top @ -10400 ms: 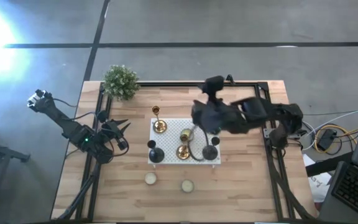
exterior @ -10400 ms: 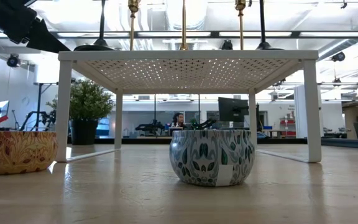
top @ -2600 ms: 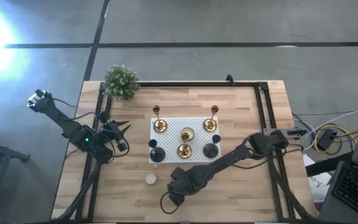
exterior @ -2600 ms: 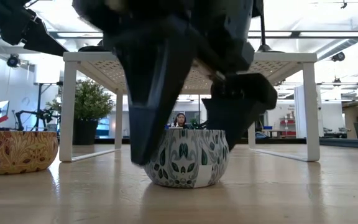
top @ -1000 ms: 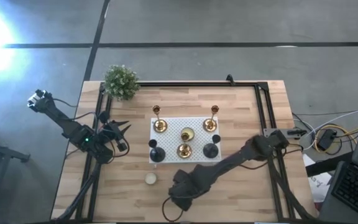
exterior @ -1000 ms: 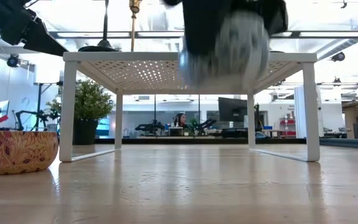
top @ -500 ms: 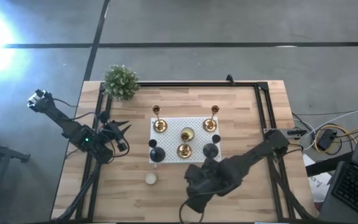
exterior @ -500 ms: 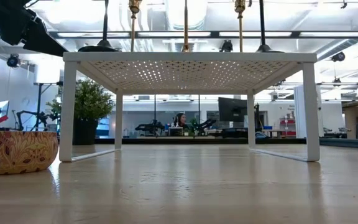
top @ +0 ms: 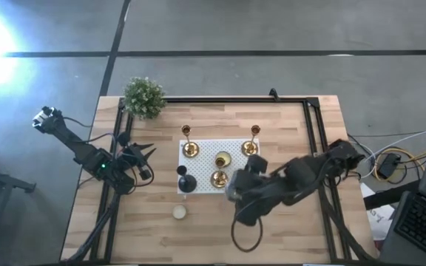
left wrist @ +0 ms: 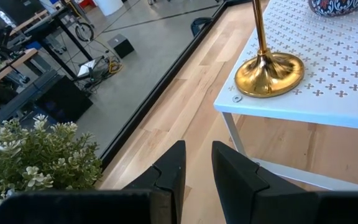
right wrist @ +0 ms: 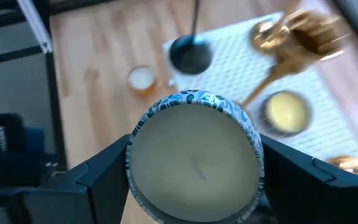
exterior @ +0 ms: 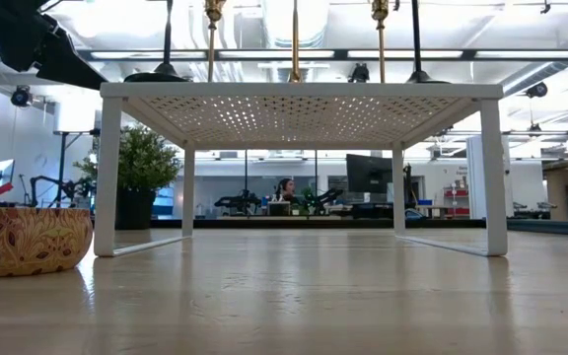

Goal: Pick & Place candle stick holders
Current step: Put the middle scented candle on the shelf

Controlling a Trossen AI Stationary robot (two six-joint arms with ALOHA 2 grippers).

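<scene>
Two fingers of the right gripper point(right wrist: 194, 180) clamp a candle tin point(right wrist: 194, 155) above the rack point(top: 202, 148), likely for placing; left gripper point(left wrist: 194, 171) waits, fingers nearly together.

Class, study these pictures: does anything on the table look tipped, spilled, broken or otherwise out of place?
Nothing stands out. The brass holders and the black holder stand upright on the white stand; the right gripper holds a patterned candle tin tilted above it.
</scene>
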